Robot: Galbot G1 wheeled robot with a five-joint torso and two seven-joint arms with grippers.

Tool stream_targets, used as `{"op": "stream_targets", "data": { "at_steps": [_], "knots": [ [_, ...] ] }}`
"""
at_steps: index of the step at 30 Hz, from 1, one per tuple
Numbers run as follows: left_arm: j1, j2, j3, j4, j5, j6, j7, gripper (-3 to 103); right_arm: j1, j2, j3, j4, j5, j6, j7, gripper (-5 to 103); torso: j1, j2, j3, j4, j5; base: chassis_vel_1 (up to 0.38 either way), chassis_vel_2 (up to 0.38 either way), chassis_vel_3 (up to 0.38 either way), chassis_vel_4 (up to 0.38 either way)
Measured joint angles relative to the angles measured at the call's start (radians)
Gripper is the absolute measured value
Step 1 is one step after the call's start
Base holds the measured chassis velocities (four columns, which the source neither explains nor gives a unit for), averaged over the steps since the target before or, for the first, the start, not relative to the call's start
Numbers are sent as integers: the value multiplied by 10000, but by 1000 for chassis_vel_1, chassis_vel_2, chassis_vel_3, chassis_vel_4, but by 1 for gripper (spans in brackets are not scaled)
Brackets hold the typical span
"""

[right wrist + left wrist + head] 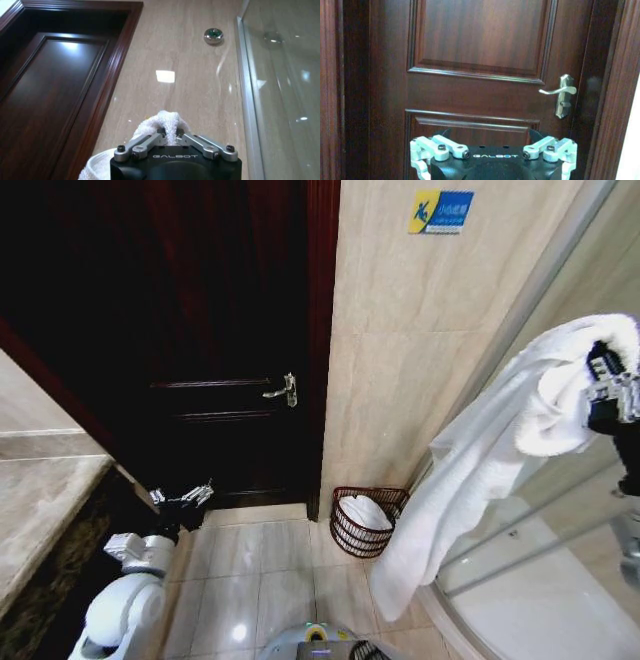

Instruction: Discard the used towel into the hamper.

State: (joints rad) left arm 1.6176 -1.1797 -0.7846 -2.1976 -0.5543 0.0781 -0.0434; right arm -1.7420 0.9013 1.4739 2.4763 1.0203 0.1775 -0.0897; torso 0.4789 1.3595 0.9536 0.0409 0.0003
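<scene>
My right gripper [612, 392] is raised high at the right, beside the shower glass, and is shut on the white used towel [470, 470]. The towel hangs from it in a long fold reaching down toward the floor. In the right wrist view the fingers [150, 141] pinch a tuft of the towel [166, 119]. The hamper [346, 536], a dark reddish-brown wire basket, stands on the floor against the beige wall, left of the towel's lower end, with white cloth inside. My left gripper [185, 498] rests low by the door, open [492, 145] and holding nothing.
A dark wooden door with a silver lever handle [283, 390] fills the back left. A marble counter [40, 490] runs along the left. The curved glass shower enclosure [540, 560] stands at the right. Pale floor tiles [260, 570] lie before the hamper.
</scene>
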Motion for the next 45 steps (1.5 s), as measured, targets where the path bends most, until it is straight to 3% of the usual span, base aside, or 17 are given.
{"op": "stream_targets", "data": {
  "at_steps": [26, 35, 45],
  "knots": [
    [0, 0, 0, 0, 0, 0, 0, 100, 70, -180, -55, -65, 42, -37, -125, 4, 3, -1, 1, -2, -1, -41, 42, 39, -42],
    [3, 0, 0, 0, 0, 0, 0, 100, 837, -1832, 500, -747, 554, -154, 171, 4, -12, 2, -3, 0, -5, -10, 25, 7, -9],
    [1, 0, 0, 0, 0, 0, 0, 100, 1936, -3180, 359, -1696, 753, -422, 385, 4, -8, 2, -2, 0, -2, 0, 0, 0, 0]
  ]
}}
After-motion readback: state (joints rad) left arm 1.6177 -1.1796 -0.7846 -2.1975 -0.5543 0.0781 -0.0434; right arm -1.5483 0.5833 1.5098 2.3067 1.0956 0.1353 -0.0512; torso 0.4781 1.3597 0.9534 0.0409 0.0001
